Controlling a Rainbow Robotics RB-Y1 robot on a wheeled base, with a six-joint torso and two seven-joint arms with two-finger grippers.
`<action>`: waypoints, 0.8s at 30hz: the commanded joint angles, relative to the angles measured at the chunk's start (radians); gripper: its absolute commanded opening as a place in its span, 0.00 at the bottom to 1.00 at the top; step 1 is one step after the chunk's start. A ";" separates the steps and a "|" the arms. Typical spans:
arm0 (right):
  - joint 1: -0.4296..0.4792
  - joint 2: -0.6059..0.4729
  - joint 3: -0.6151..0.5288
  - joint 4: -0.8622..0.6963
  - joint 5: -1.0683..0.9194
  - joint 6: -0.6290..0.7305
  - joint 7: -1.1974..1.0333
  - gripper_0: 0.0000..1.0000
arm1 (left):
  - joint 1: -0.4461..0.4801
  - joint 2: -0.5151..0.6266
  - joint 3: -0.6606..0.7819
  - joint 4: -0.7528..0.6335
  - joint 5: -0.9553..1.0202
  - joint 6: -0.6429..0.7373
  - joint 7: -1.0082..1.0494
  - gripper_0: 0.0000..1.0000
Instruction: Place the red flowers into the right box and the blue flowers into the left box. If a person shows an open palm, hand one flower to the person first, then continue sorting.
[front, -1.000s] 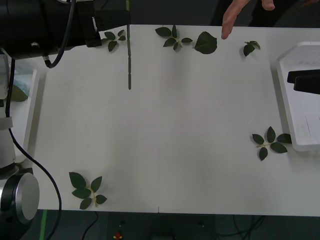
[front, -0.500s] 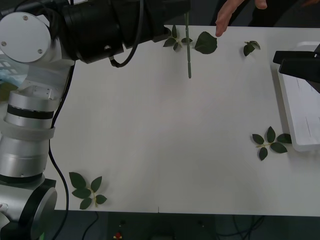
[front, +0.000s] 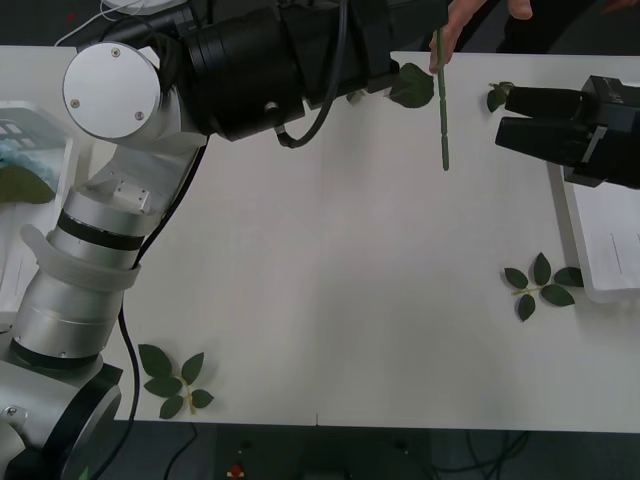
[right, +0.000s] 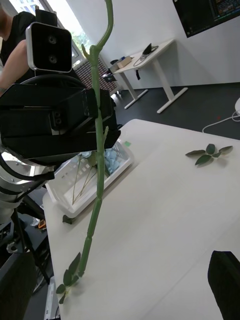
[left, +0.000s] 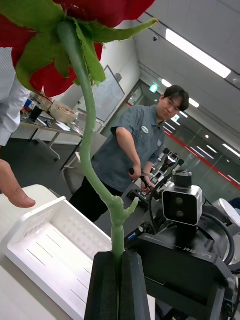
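Observation:
My left gripper (left: 117, 272) is shut on the stem of a red flower (left: 70, 45), whose bloom stands above the black fingers. In the front view its green stem (front: 442, 110) hangs from the left gripper (front: 428, 22) at the table's far edge, just beside a person's hand (front: 462, 22). My right gripper (front: 512, 118) hovers open to the right of the stem, over the table beside the right box (front: 592, 250). The left box (front: 30, 135) at the left edge holds blue flowers (right: 109, 159).
Loose green leaf sprigs lie at the front left (front: 172, 380), near the right box (front: 541, 285) and along the far edge (front: 411, 86). My left arm (front: 150, 130) spans the left side of the table.
My left arm has swung to the right along the far edge, carrying the red flower up to the person's hand. My right gripper has moved in from the right edge.

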 joint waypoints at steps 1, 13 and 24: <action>-0.084 0.023 0.079 -0.013 0.005 -0.050 0.023 1.00 | -0.052 -0.008 -0.037 -0.006 0.024 -0.041 -0.065 0.00; -0.171 0.043 0.194 -0.005 -0.021 -0.091 0.024 1.00 | -0.052 -0.005 -0.060 -0.007 0.059 -0.059 -0.072 0.00; -0.204 0.063 0.225 -0.005 -0.019 -0.107 0.015 0.62 | -0.052 0.003 -0.070 -0.007 0.069 -0.058 -0.076 0.00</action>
